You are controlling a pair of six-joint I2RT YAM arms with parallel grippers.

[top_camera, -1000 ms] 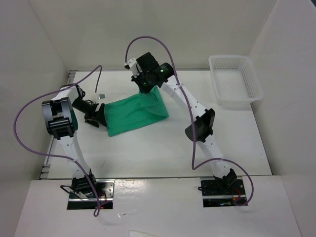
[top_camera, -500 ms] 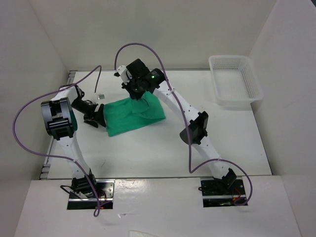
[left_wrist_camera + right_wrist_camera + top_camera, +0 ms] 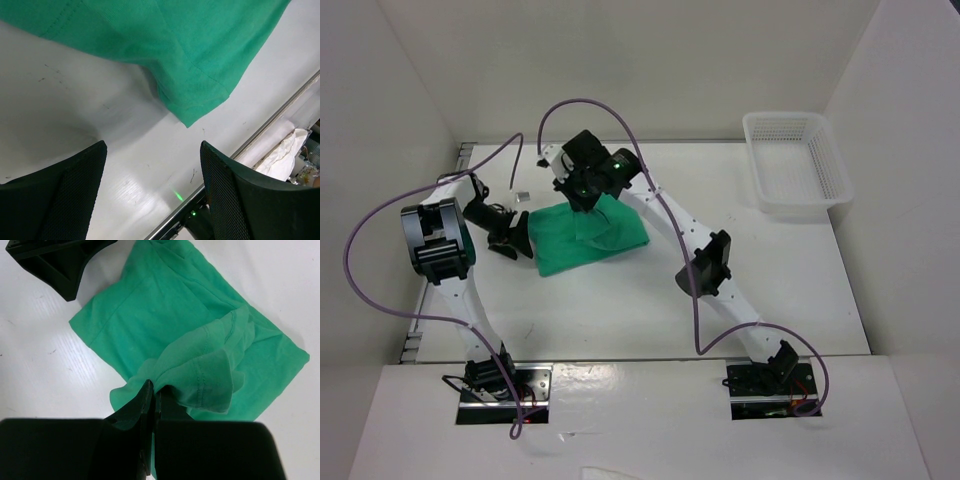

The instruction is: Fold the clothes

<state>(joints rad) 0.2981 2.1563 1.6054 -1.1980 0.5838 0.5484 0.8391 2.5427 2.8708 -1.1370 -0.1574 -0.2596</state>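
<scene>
Soft green T-shirt [image 3: 565,245], seemingly rectangular fold; stitched hem puckered

My left fingers [image 3: 65,200] gape wide, hanging low, left arm [image 3: 438,240] folded out to my side. My right arm [image 3: 705,265] stretches far forward and across, right fingers [image 3: 150,405] pinched tight together, pointing down.

FREE: passage is afforded over bare table [image 3: 620,310] on the near side of the T-shirt [image 3: 560,245] | LEFT: blocked by left gripper [image 3: 520,240] beside it | RIGHT: crossed diagonally by right arm [image 3: 710,265] | FAR RIGHT: occupied by basket [image 3: 798,165]
</scene>
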